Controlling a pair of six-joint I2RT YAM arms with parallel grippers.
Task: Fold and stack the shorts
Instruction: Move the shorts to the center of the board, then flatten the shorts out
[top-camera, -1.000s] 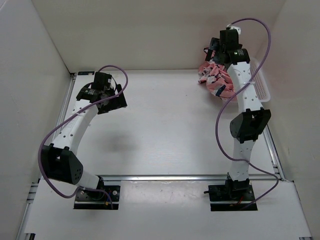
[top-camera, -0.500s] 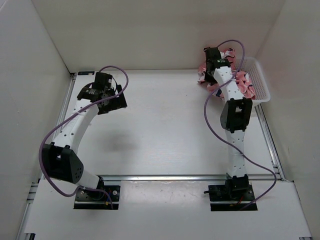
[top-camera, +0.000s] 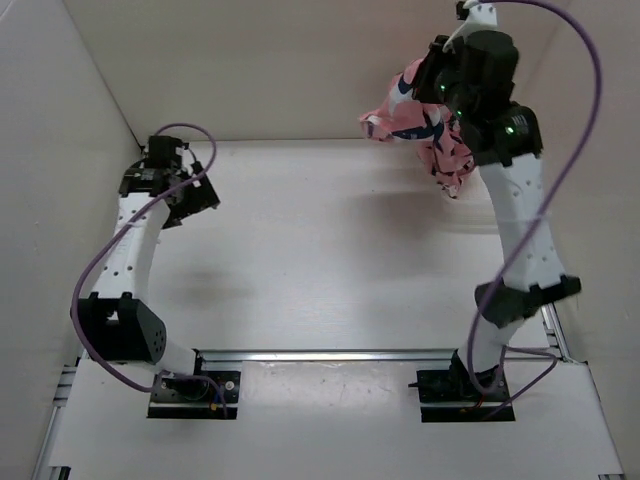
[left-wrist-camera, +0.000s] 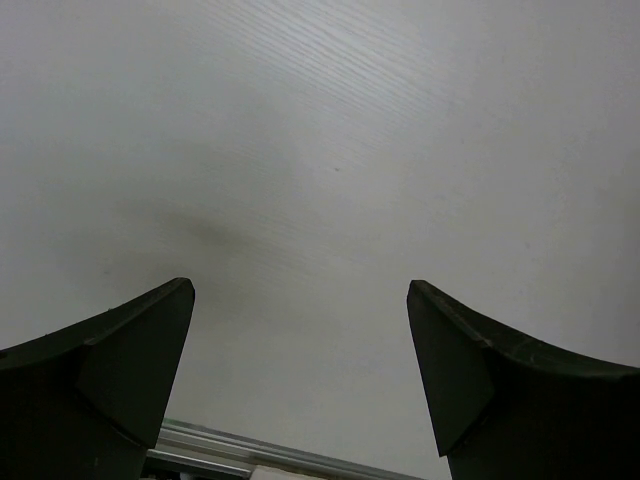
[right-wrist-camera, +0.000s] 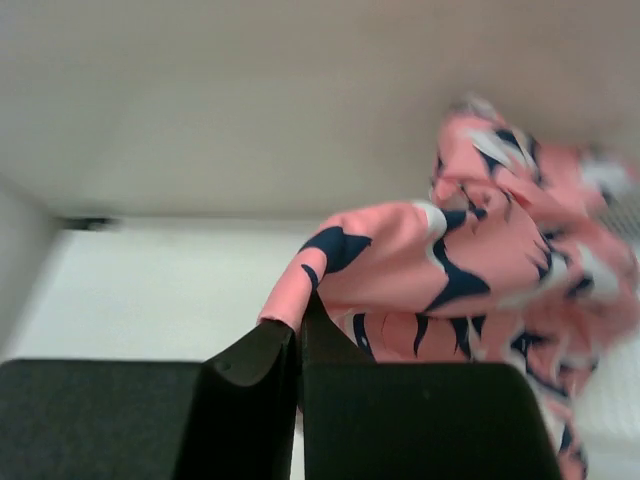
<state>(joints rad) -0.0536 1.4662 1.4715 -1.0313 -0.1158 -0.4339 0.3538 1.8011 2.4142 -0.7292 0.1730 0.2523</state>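
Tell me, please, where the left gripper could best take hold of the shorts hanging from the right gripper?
Probably the loose corner that juts left of the shut right gripper, approached from the left by the open left gripper. It sticks out free, while the rest of the shorts hangs bunched close under the right arm.

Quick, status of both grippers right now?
Left gripper: open, holding nothing.
Right gripper: shut on the soft pink fabric shorts with navy-and-white shark print, held up in the air.
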